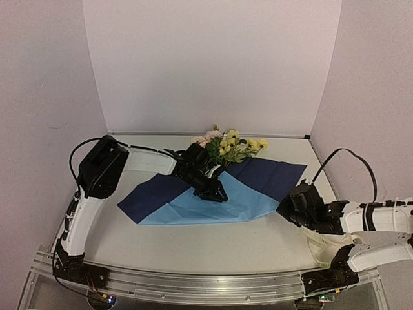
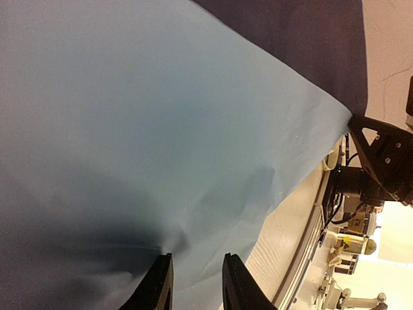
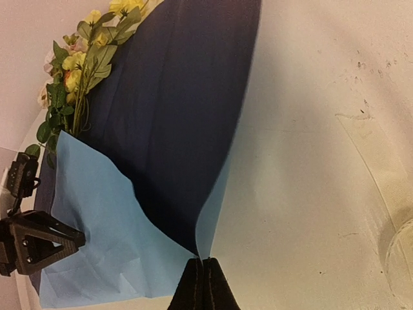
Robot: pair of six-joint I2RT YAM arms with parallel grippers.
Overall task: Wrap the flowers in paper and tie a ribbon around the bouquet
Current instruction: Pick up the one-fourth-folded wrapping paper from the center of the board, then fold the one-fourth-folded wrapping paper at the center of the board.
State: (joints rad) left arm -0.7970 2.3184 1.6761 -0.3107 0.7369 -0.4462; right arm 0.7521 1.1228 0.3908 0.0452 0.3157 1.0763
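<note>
Paper [image 1: 193, 206] folded over flowers [image 1: 232, 143].

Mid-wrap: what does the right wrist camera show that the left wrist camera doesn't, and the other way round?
Only the right wrist view: the flowers, with their stems running under a light blue flap of the paper, and a close look at the right gripper, which is shut at the paper's corner.

Only the left wrist view: a close look at the left gripper, its fingers slightly apart over the light blue side.

Both: the paper, the pale table, and the other arm's gripper across the sheet.
</note>
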